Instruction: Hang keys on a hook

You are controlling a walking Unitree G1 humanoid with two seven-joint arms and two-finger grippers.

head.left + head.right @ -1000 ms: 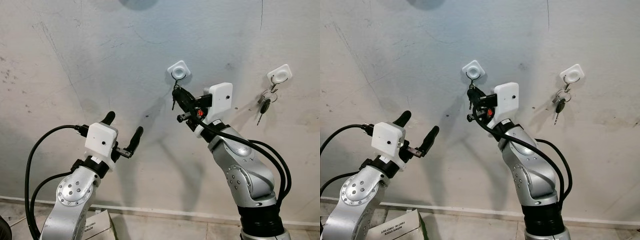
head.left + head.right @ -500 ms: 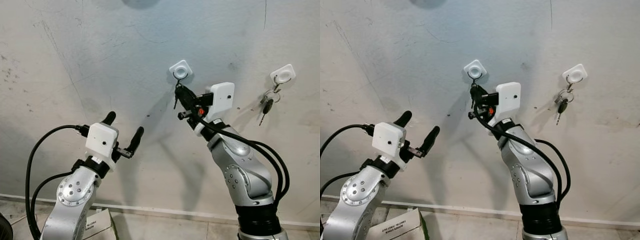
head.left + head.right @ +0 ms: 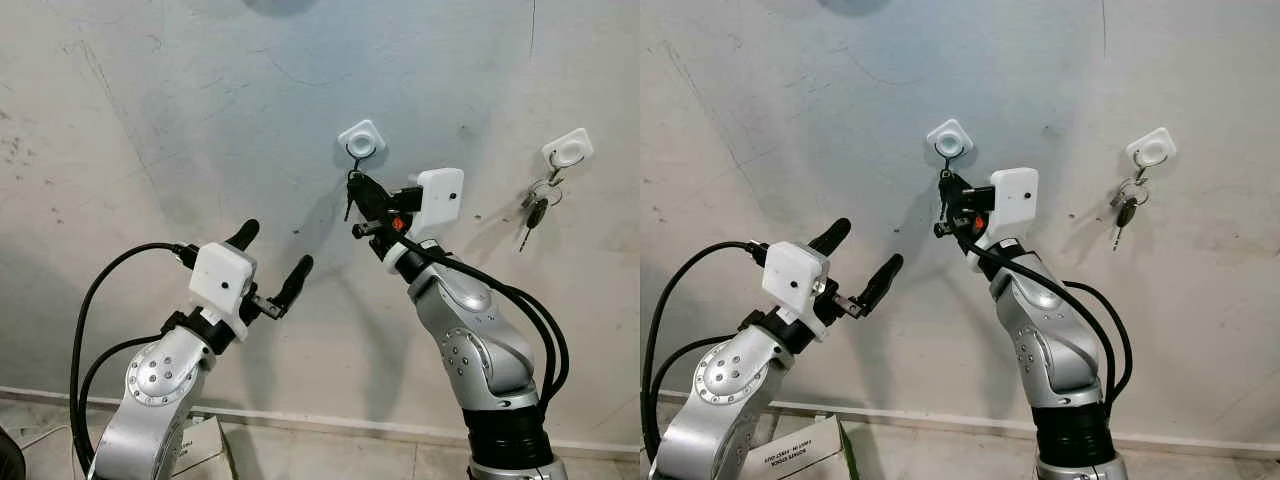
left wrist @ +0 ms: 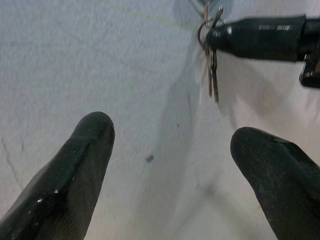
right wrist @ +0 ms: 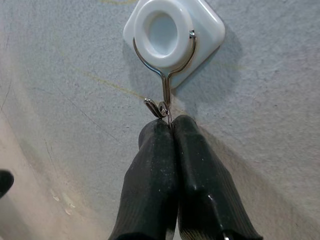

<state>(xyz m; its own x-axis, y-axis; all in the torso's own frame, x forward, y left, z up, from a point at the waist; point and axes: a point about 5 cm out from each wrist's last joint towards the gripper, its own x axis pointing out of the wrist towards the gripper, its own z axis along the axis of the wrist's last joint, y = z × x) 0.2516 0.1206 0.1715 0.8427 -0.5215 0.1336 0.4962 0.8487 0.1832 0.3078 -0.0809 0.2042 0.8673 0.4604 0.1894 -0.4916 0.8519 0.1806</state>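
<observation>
Standing behind the robot: head views show the right pincer (image 3: pixel 362 192) up at the wall, just under the white hook (image 3: pixel 361 141), fingers pressed together on the keys (image 3: pixel 349 200), which dangle below the fingertips with their long axis running straight down. Keys sit directly below the hook's wire, touching or nearly so; can't tell from here if the ring is seated. Right arm is clearly the nearer one. Left pincer (image 3: pixel 272 264) hovers lower and off to the left, well apart from the hook, fingers spread, holding nothing. Second hook (image 3: pixel 568 149) further right on the wall already carries another key bunch (image 3: pixel 533 208). Cardboard box (image 3: pixel 805 456) on the floor by the left arm, contents not visible. Left wrist view: its two spread fingertips (image 4: pixel 70 170) frame bare wall; beyond them a black finger of the other pincer with the key ring and two key blades hanging down beside it. Right wrist view: fingers closed tight, pinching the ring right at the curl of the hook wire; the ring looks to be at or over the hook tip. My read: next move is a small drop onto the hook, then release. Risk: the ring slips off if the pincer lets go early.
</observation>
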